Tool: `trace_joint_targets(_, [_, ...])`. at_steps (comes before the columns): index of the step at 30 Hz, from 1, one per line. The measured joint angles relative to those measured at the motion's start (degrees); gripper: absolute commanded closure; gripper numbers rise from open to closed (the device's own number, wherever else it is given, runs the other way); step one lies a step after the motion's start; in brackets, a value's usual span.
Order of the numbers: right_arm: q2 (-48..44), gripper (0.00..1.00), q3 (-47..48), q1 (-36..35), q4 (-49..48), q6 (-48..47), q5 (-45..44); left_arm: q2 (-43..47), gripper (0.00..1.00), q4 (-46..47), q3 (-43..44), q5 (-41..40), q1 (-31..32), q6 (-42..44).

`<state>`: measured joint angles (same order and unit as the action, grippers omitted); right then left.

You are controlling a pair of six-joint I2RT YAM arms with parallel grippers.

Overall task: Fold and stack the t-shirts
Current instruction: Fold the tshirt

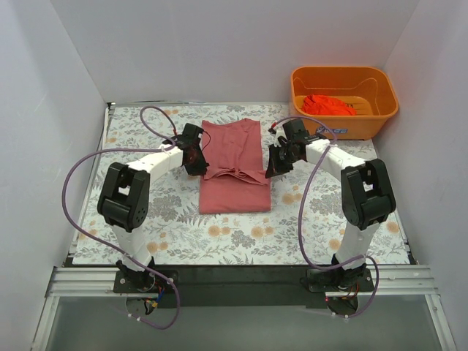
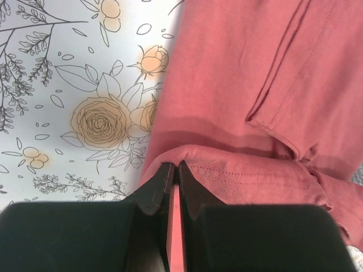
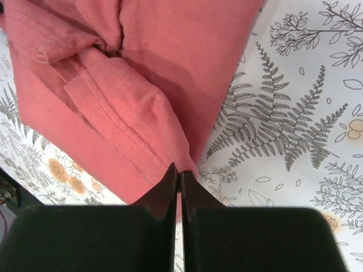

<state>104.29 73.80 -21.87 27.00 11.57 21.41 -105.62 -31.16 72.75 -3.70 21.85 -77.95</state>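
Gripping pink-red t-shirt (image 1: 232, 164), left and right jaws; orange-red t-shirt (image 1: 329, 104) inside orange basket (image 1: 368, 126).

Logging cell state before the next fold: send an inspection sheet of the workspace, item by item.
Surface: floral mat, lying flat.
Job's things: pink-red t-shirt partly folded at centre; orange-red t-shirt crumpled in the basket.
Clutter: orange basket at the far right; nothing else seen.
Grippers: left gripper and right gripper, jaws shut on opposite edges of the pink-red t-shirt.
Cables: purple cables loop beside both arms.
Surroundings: white walls on three sides.
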Motion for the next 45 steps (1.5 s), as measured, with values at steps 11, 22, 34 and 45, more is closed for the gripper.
trace_joint_targets(11, [3.7, 0.62, 0.2, 0.2, -2.2, -0.9, -0.3, -1.8, 0.54, 1.0, 0.1, -1.2, -0.2, 0.5])
trace_joint_targets(22, [-9.7, 0.63, -3.3, -4.9, -6.0, -1.3, -9.2, 13.8, 0.58, 0.7, -3.5, -2.4, 3.6, -1.5])
trace_joint_targets(34, [-9.1, 0.75, -16.5, -15.6, -18.0, 3.5, -8.9, 6.8, 0.84, 4.9, -14.1, -0.1, 15.6, -5.7])
trace_joint_targets(45, [1.8, 0.74, -8.9, -13.0, -21.6, 2.5, -11.0, 10.6, 0.84, 9.3, -20.0, 0.6, 15.4, -7.4])
